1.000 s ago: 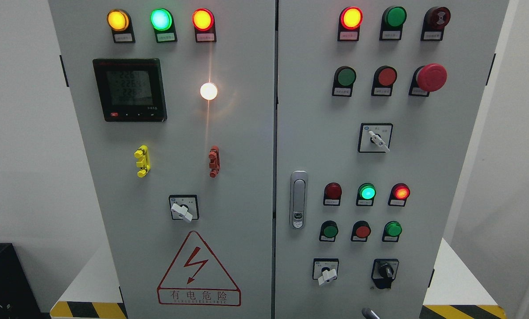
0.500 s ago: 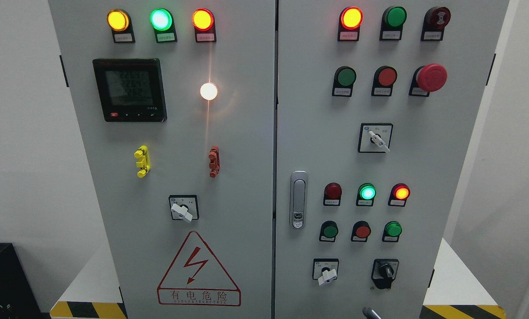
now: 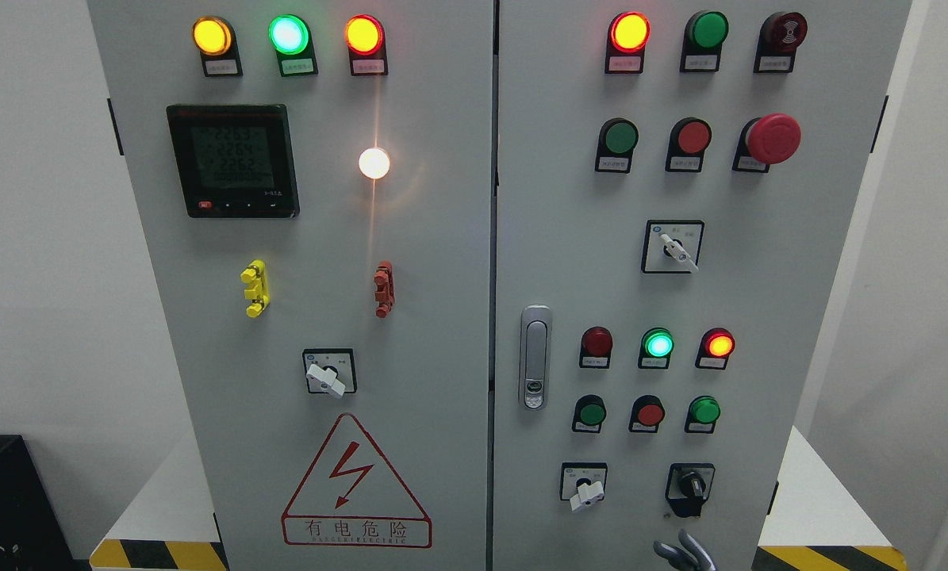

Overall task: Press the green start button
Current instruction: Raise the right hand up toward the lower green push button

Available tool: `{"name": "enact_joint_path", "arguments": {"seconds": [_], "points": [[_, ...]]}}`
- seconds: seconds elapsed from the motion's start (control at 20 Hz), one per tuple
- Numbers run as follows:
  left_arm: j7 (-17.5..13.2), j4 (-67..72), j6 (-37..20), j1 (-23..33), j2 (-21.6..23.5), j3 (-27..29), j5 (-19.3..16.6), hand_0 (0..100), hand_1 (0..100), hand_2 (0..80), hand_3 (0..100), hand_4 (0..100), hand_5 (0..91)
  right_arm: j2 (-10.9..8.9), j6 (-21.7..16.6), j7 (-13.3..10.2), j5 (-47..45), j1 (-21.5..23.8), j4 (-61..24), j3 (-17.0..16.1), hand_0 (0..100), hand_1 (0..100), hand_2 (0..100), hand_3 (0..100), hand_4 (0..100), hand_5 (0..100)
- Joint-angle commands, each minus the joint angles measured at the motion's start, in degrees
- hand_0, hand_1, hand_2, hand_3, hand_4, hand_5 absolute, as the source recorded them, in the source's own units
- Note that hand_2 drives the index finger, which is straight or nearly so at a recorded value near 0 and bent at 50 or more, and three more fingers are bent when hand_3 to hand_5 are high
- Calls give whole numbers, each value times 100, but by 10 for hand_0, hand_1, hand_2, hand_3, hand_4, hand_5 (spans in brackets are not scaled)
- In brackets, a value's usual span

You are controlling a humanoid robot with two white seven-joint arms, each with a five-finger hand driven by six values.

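Nothing pressed yet. On the right cabinet door [image 3: 569, 262], several unlit green buttons sit flush: two in the upper rows [image 3: 621, 137], two lower down [image 3: 592, 413] [image 3: 705, 410]; which is start, I cannot tell. At the bottom edge, right hand [image 3: 684, 553] fingertips peek up, slightly spread, holding nothing.

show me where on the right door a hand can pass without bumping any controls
Bare panel runs between the selector switch and the lit green lamp, and right of the door handle above it. It is crowded around the lower green button, just above the robot hand.
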Motion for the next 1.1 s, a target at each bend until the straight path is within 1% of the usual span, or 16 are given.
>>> {"name": "enact_joint_path", "arguments": {"seconds": [0.0,0.1,0.15,0.25,0.35,0.4,0.65,0.75,0.9,1.0,1.05], "points": [[3,-158,2,-132,0,0,0,120,556,0,0,0,0,4,-113,-465,1901,-136,-164,-29,240,374,0,699,720,769],[3,-158,2,-132,0,0,0,120,556,0,0,0,0,4,-113,-764,2639,-224,-138,-73,256,369,0,714,741,808],[3,-158,2,-132,0,0,0,120,556,0,0,0,0,13,-139,-870,2903,-241,-129,-99,264,366,0,719,746,819],[3,-158,2,-132,0,0,0,120,556,0,0,0,0,13,-148,-984,3317,-320,-111,-100,277,360,0,729,758,850],[3,-158,2,-132,0,0,0,120,556,0,0,0,0,21,-148,-1204,3896,-487,-33,-117,292,348,0,738,762,870],[3,-158,2,-132,0,0,0,120,556,0,0,0,0,13,-148,-1274,4125,-557,-6,-126,303,340,0,739,765,875],[3,-158,2,-132,0,0,0,120,556,0,0,0,0,22,-139,-1328,4865,-804,283,-144,336,323,0,746,772,899],[3,-158,2,-132,0,0,0,120,556,0,0,0,0,30,-139,-1450,5093,-944,485,-144,343,316,0,749,774,901],[3,-158,2,-132,0,0,0,120,556,0,0,0,0,30,-113,-1486,5270,-1085,706,-144,349,311,0,758,774,899],[3,-158,2,-132,0,0,0,120,556,0,0,0,0,30,-87,-1573,5401,-1173,802,-144,352,309,0,756,771,891],[3,-158,2,-132,9,0,0,120,556,0,0,0,0,30,-69,-1574,5446,-1225,846,-144,352,308,0,754,770,890]]}}
